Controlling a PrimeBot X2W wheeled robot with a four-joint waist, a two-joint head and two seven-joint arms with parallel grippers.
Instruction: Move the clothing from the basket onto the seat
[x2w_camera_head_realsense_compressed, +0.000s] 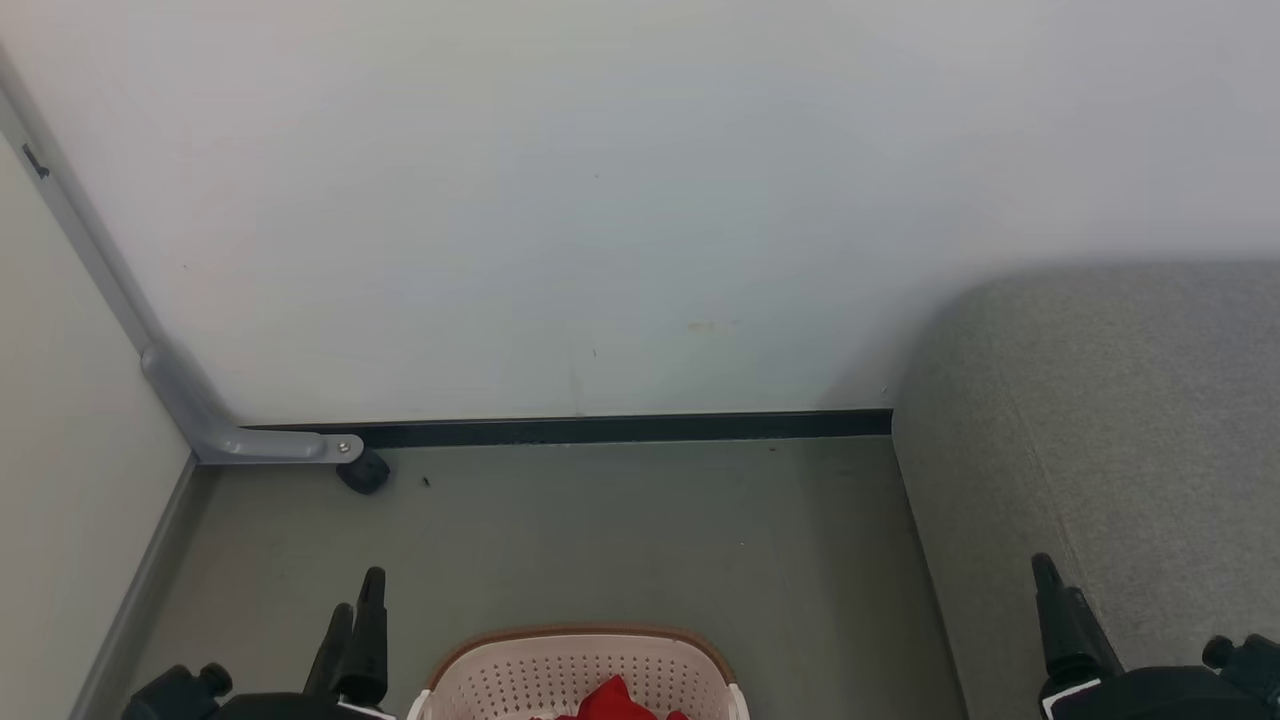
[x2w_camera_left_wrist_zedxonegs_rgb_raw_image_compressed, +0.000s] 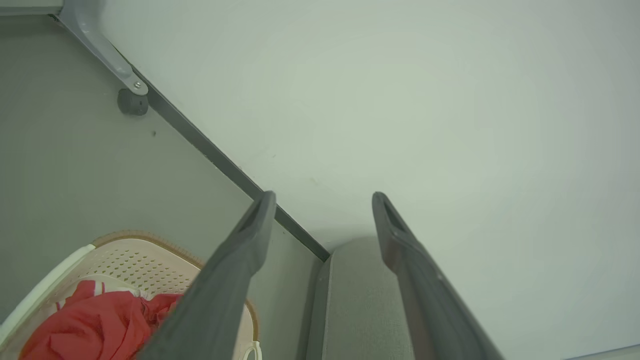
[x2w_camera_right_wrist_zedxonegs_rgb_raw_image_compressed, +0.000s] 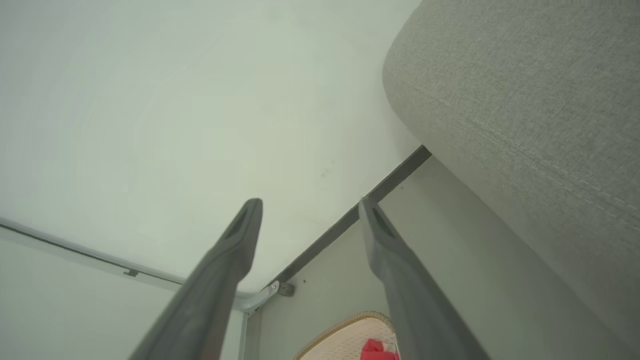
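Assessing the step in hand: pick-up not yet begun. The clothing (x2w_camera_head_realsense_compressed: 612, 698) lies inside the basket (x2w_camera_head_realsense_compressed: 585, 635), a red heap against the perforated far wall, with a strip of white showing on it in the left wrist view. Nothing else can be seen in the basket, though its near part is cut off at the bottom edge of the head view. The basket stands on the grey floor (x2w_camera_head_realsense_compressed: 620, 530), apart from the seat (x2w_camera_head_realsense_compressed: 1100, 400), which is to the robot's right, against the wall (x2w_camera_head_realsense_compressed: 600, 200). No garment is seen on the visible part of the seat.

Left gripper (x2w_camera_left_wrist_zedxonegs_rgb_raw_image_compressed: 324, 196): fingers spread, nothing between them, held above and just left of the basket rim. Right gripper (x2w_camera_right_wrist_zedxonegs_rgb_raw_image_compressed: 308, 202): fingers likewise spread and empty, held beside the seat's front edge, with the basket below it and to its left.

Judgement on the next move: one gripper must go down into the basket, close on a raised fold of the red fabric and lift it clear of the brown rim before swinging right to the seat. The left gripper appears the nearer to the heap. The fabric is soft and bunched, so a shallow pinch may slip, and a trailing part could catch on the rim and drag the light basket
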